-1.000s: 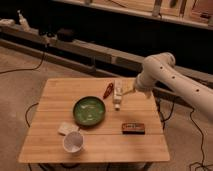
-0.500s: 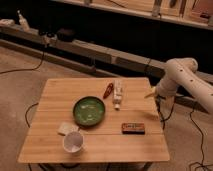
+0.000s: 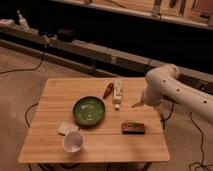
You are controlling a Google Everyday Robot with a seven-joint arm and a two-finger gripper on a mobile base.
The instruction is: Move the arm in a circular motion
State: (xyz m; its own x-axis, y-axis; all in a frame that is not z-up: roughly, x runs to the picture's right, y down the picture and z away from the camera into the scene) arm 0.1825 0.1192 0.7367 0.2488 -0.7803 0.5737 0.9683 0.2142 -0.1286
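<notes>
The arm [image 3: 165, 82] is cream-white with thick rounded segments and small dark dots. It reaches in from the right edge, bends at a bulbous elbow above the table's right side, and tapers down to a slim tip. The gripper [image 3: 134, 105] is at that tip, well above the wooden table [image 3: 55, 95], to the right of the white bottle [image 3: 117, 92] and behind the dark flat packet [image 3: 133, 128]. It holds nothing that I can see.
On the table are a green bowl [image 3: 89, 110], a red pepper [image 3: 107, 91], a white cup [image 3: 73, 142] and a pale sponge [image 3: 66, 128]. A long bench with cables [image 3: 75, 47] runs behind. Cables lie on the floor.
The arm tip was over the white bottle, swung right past the table's edge, and has now come back left and lower, toward the front.
</notes>
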